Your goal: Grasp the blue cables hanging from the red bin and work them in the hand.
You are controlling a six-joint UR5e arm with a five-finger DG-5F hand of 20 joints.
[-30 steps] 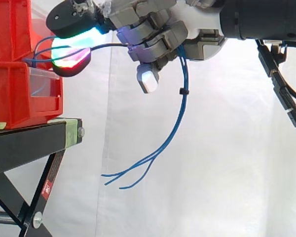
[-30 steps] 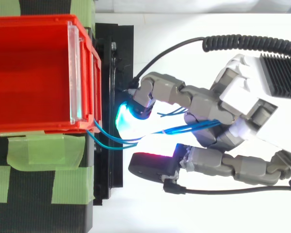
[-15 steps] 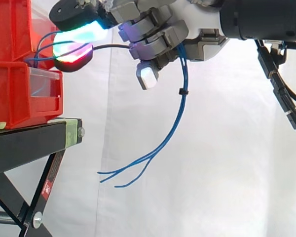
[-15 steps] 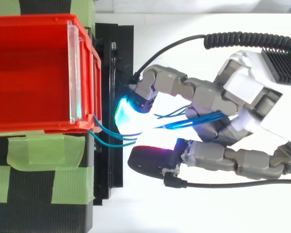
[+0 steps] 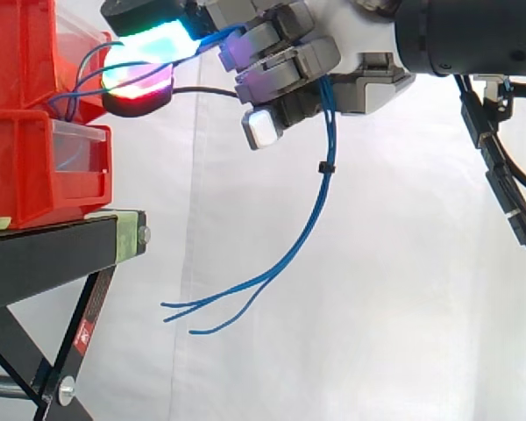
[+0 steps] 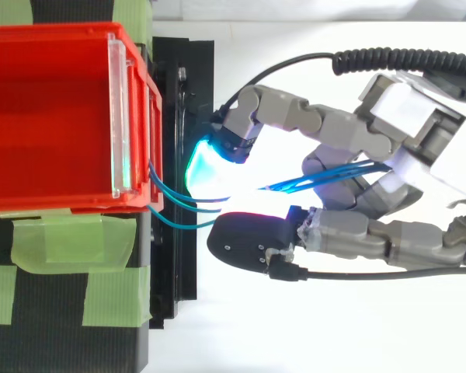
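Blue cables (image 5: 321, 189): come out of the front of the red bin (image 6: 54, 31) in thin loops (image 6: 188, 200), cross the gap to the hand, pass through it, and hang down beside the bin.
Cable bundle: bound by a small black tie (image 5: 323, 167) below the hand; the loose ends fan out lower than the bin, pointing back toward the black stand (image 5: 53, 254) under it.
Hand (image 6: 349, 136): just beside the bin's front, level with its upper part, and closed on the blue cables, which run between its curled fingers.
Fingertips: a green-cyan pad (image 5: 158, 39) and a red pad (image 5: 137, 85) reach closest to the bin, one above the other with cable strands between them; a white pad (image 5: 263, 130) sits farther from the bin, curled under.
Bin front: a clear plate (image 6: 118, 116) closes the side where the cables emerge.
Green tape (image 6: 70, 241): strips on the stand beside the bin.
Backdrop: white curtain (image 5: 403, 281) behind the hanging cables.
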